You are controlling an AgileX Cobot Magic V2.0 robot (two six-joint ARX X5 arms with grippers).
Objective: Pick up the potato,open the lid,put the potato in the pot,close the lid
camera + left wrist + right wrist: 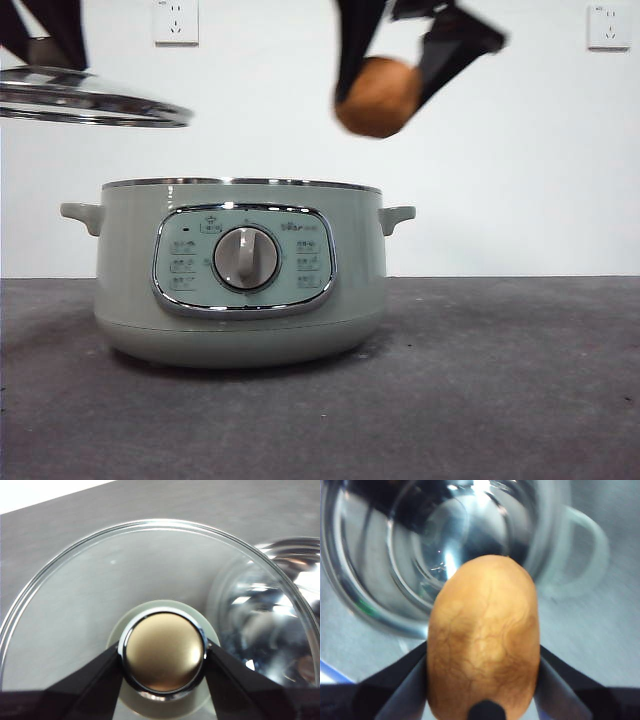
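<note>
A dark grey, matte table top (520, 400) stretches across the foreground. Behind it rises a plain white wall (500, 180) bearing two white square sockets (176, 21), (609, 26).

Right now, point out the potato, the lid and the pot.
potato (377, 96), front view, its rounded middle.
lid (95, 104), front view, its steel rim.
pot (130, 260), front view, its green side wall.

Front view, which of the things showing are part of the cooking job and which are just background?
Part of the job:
- potato, held by the right gripper above the pot's edge
- lid, held up by the left gripper
- pot, open

Just background:
- two wall sockets
- grey table
</note>
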